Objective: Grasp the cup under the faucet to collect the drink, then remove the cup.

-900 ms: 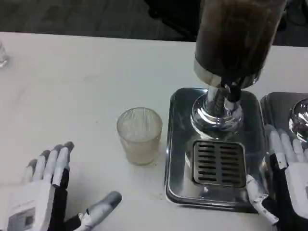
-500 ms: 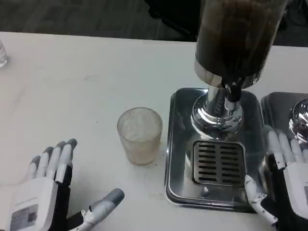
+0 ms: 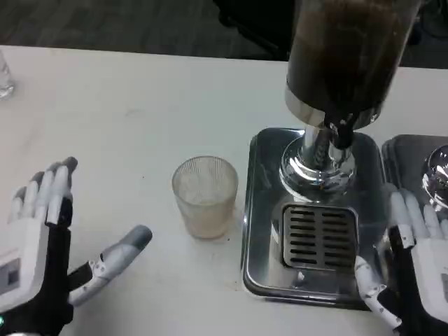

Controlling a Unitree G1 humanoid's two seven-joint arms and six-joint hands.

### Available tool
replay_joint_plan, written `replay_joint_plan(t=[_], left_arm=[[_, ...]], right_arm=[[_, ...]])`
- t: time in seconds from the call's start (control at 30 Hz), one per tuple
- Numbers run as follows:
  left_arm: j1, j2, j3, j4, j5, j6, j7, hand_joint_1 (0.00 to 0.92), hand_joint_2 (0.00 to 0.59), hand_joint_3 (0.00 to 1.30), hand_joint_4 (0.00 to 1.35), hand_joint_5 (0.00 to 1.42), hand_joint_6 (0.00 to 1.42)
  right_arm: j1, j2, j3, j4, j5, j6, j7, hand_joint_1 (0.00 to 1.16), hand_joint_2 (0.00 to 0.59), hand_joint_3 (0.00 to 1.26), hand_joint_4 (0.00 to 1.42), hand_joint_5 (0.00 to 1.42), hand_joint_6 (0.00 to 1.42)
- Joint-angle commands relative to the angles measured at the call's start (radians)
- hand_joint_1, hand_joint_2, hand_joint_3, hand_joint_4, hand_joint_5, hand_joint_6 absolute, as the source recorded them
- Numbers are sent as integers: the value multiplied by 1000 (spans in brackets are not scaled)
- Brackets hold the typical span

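While both hands wait open, our ribbed cup [image 3: 204, 196] stands upright on the table [image 3: 126, 105].
We see it clear, frosted, just left of the steel drip tray [image 3: 266, 210], between left hand [image 3: 42, 252] and right hand [image 3: 413, 273].

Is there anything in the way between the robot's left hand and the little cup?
No, nothing visible is in the way. The left hand is open, and only bare white table lies between it and the cup. The cup stands beside the drip tray, not yet under the faucet.
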Motion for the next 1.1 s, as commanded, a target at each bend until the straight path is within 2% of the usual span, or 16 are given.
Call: replay_joint_plan(t=[0.03,0.13,0.27,0.4,0.47,0.77,0.87,0.97,1.1], left_arm=[[-118,37,1,172,-53,-80,-7,0,73,0,0,0,0],[-242,32,-31,360,-85,-179,16,0,58,0,0,0,0],[-354,24,-65,534,-105,-287,36,0,46,0,0,0,0],[-480,19,-122,731,-125,-402,-14,0,3,0,0,0,0],[-521,12,-142,796,-122,-433,-8,0,0,0,0,0,0],[-601,7,-205,934,-99,-490,25,0,0,0,0,0,0],[-636,-7,-218,991,-103,-499,35,2,0,0,0,0,0],[-662,-24,-225,1039,-109,-510,44,102,0,0,0,0,0],[-692,-65,-226,1102,-122,-534,60,160,3,0,0,0,0]], right_arm=[[15,31,6,-9,-6,17,-14,213,542,0,0,0,0],[20,54,14,-10,-3,21,-17,213,542,1,0,0,0],[16,69,25,-11,-20,28,-23,212,542,2,0,0,0],[9,66,15,-9,-11,29,-21,211,542,2,0,0,0],[5,58,16,-14,-12,26,-12,211,542,6,0,0,0],[-2,57,22,-20,-14,29,-2,210,542,12,0,0,1],[3,56,23,-24,-14,30,4,209,541,13,0,0,1],[5,52,23,-32,-16,31,11,209,539,13,0,0,1],[8,41,18,-55,-23,36,30,209,538,13,0,0,2]])
